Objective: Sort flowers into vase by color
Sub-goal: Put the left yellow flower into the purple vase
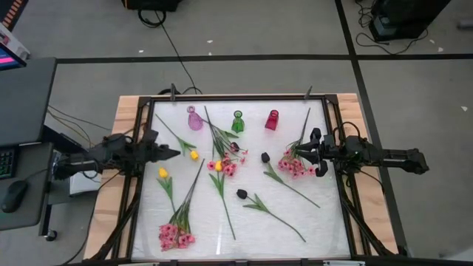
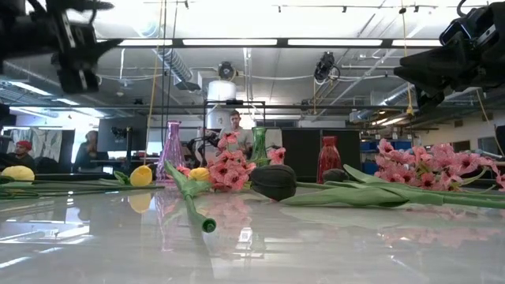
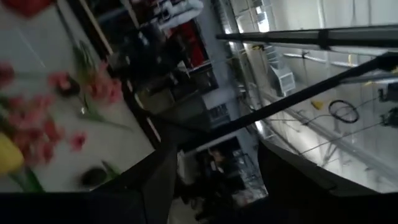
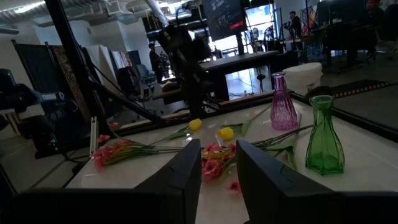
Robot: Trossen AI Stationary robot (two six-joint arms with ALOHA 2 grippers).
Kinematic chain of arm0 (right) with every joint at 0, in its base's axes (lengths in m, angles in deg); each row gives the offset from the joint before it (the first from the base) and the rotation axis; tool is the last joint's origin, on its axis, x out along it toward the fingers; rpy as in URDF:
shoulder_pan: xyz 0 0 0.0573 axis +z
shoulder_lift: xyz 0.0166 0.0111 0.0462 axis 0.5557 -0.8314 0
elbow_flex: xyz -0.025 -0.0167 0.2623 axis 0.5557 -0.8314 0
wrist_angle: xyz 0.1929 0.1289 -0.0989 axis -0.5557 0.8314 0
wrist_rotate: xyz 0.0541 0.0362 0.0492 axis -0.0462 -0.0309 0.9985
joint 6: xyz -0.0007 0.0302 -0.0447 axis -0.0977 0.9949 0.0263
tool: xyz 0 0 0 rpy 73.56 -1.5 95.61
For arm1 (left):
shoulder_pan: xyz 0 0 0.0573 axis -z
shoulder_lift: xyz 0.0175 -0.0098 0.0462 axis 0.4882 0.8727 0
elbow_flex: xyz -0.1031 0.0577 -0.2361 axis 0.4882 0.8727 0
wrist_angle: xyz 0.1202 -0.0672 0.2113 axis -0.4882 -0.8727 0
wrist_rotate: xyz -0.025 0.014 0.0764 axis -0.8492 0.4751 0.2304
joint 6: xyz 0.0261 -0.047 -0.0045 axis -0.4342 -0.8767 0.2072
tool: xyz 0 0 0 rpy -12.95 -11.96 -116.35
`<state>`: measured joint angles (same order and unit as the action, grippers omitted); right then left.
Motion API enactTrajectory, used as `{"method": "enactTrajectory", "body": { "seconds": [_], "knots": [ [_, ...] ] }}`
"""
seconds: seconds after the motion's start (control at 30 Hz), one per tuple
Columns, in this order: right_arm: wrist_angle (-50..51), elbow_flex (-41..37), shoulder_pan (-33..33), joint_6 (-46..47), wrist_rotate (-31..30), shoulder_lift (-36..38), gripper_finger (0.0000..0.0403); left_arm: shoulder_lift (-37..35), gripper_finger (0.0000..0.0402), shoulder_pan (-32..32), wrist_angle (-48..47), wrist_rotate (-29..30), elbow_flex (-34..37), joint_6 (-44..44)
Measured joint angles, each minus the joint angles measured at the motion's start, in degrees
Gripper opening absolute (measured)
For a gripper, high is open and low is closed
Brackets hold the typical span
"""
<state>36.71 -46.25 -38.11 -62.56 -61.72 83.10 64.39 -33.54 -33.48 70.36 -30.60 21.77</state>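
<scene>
No legible writing or labels. Left gripper [image 1: 174, 154] holds nothing, fingers parted, near a yellow tulip [image 1: 194, 155]. Right gripper [image 1: 304, 154] empty, fingers slightly apart, beside the pink spray [image 1: 295, 165].

Shiny table, see-through vases

The white table top [image 2: 252, 244] is smooth and glossy; ahead of the right claw [image 4: 217, 165], the green vase [image 4: 324, 140] looks like clear glass, maybe plastic.

The left wrist view is blurred throughout. A yellow tulip [image 3: 9, 155] is cut by its edge, and the red vase [image 3: 28, 5] too.
</scene>
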Motion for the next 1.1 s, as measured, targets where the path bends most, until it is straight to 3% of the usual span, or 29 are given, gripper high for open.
{"method": "enactTrajectory", "body": {
  "seconds": [0.33, 0.77, 1.1],
  "knots": [
    [0.00, -0.01, 0.01, -0.02, 0.01, 0.00, 0.0110, 10.75, 0.0229, -0.01, -33.80, 10.00, -23.63, 20.03],
    [-0.02, -0.01, 0.01, 0.00, 0.01, 0.00, 0.0110, 31.57, 0.0229, 0.00, -47.21, 11.22, -43.83, 57.69],
    [-0.01, 0.00, 0.00, 0.00, 0.00, 0.00, 0.0110, 42.14, 0.0229, 0.00, -52.99, 18.47, -49.16, 77.16]
  ]
}}
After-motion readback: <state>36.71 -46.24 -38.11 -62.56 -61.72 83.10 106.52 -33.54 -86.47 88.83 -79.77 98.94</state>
